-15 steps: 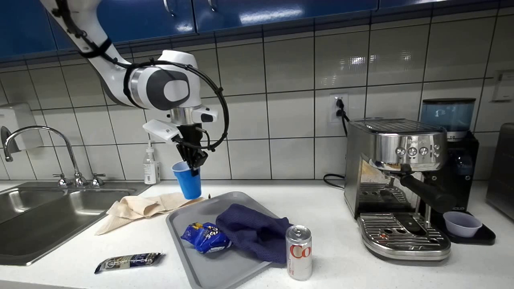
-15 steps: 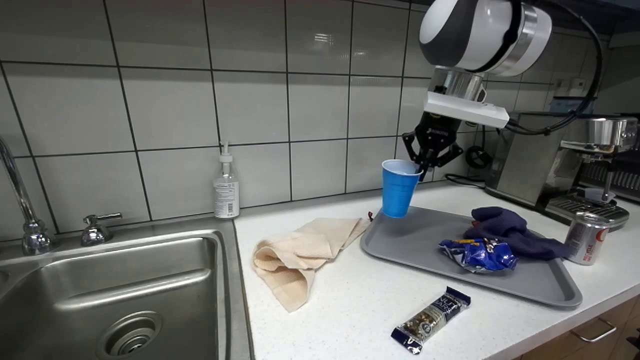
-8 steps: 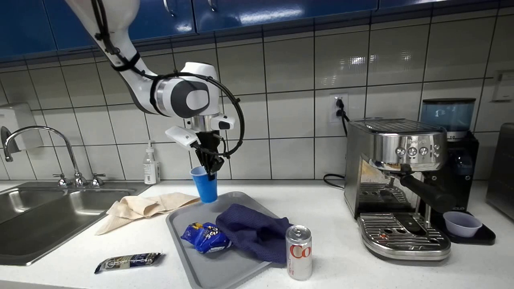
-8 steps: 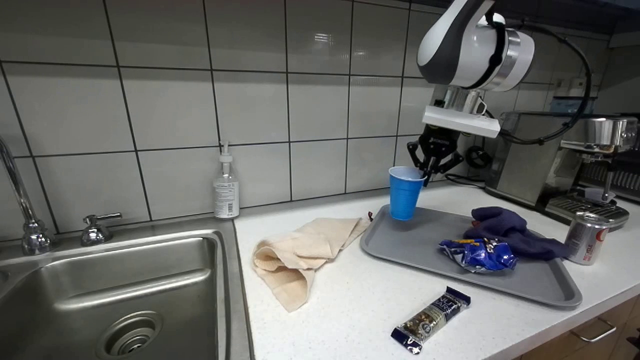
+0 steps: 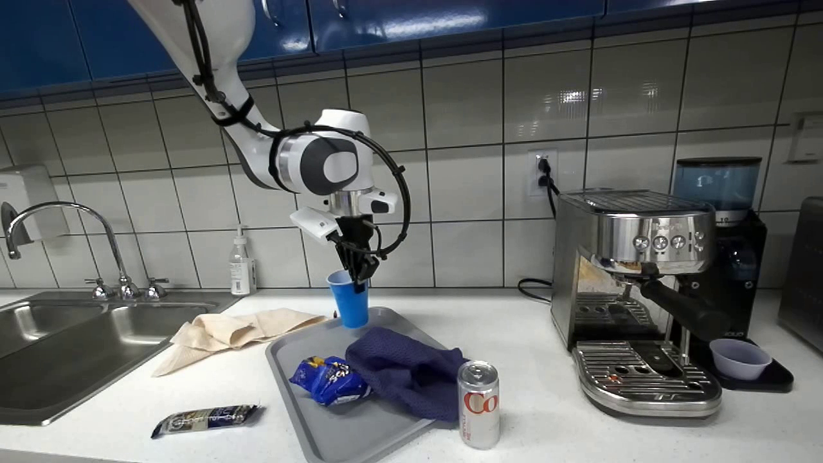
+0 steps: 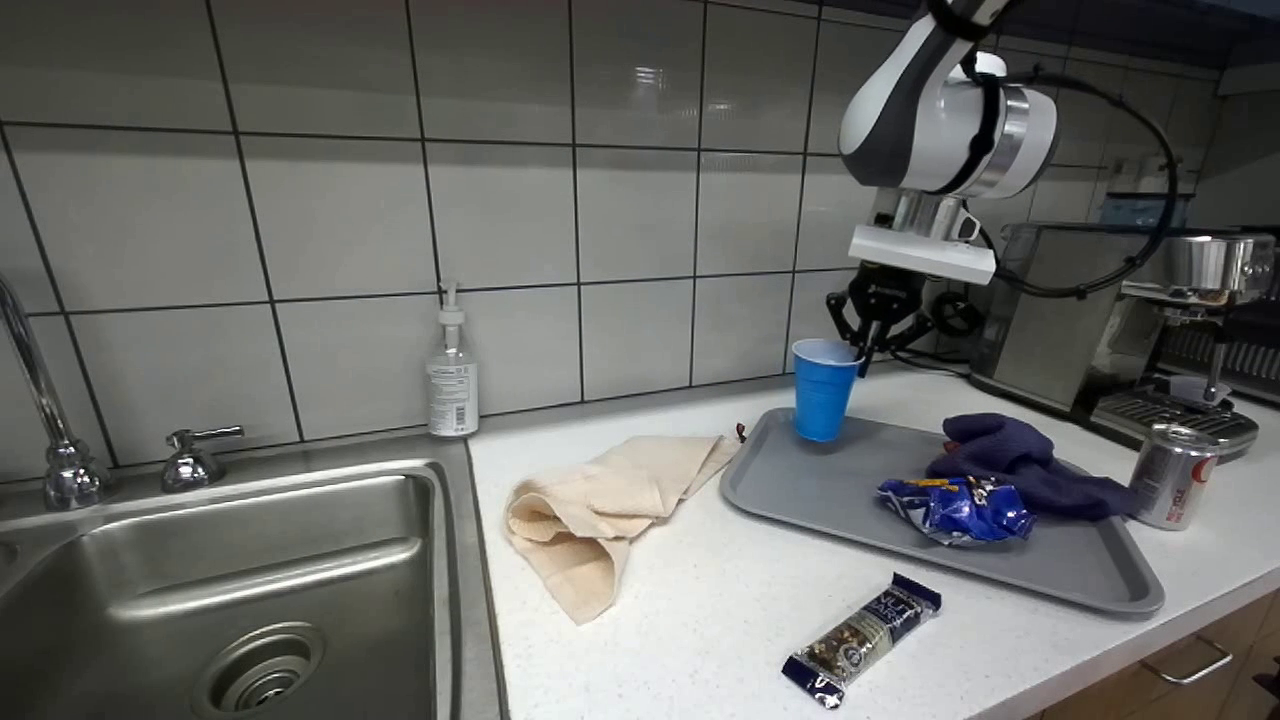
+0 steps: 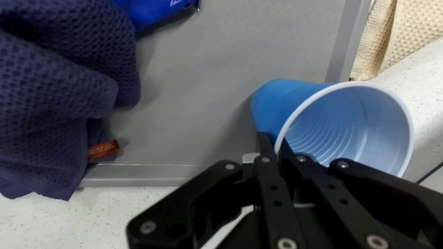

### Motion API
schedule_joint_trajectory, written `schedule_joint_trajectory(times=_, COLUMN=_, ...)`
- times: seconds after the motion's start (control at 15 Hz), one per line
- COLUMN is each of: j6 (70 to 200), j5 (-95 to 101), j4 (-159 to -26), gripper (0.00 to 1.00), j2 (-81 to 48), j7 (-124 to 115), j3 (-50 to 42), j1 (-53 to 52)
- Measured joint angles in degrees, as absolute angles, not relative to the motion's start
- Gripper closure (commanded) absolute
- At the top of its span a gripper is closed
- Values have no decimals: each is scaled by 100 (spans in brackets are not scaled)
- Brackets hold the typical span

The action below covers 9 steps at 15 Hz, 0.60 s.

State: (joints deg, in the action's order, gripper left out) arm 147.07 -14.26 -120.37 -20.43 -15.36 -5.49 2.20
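Black fingers (image 7: 271,180) pinch the wall of a blue cup (image 7: 341,126), one inside its rim and one outside, with almost no gap between them. The cup hangs just beside and below the fingertips, slightly tilted; in the wrist view its pale open mouth is to their right. Below the fingers is a grey tray (image 7: 207,69); whether the cup's base touches it is hard to tell. Left of the fingers in the wrist view, a navy towel (image 7: 65,93) lies partly over the tray's edge, with a shiny blue packet (image 5: 331,381) farther ahead on the tray. In both exterior views, a beige cloth (image 6: 620,490) lies on the white desk (image 6: 700,600) lower left of the fingers, a can (image 5: 479,408) stands lower right, and a nut bar (image 6: 862,640) lies well below.
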Motion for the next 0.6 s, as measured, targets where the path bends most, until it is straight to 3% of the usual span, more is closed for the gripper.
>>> schedule_joint_trajectory(times=0.6, j6=14681, j5=-1426, j4=-11858, gripper=97, j2=-2290, j7=-1574, j3=-631, j1=273)
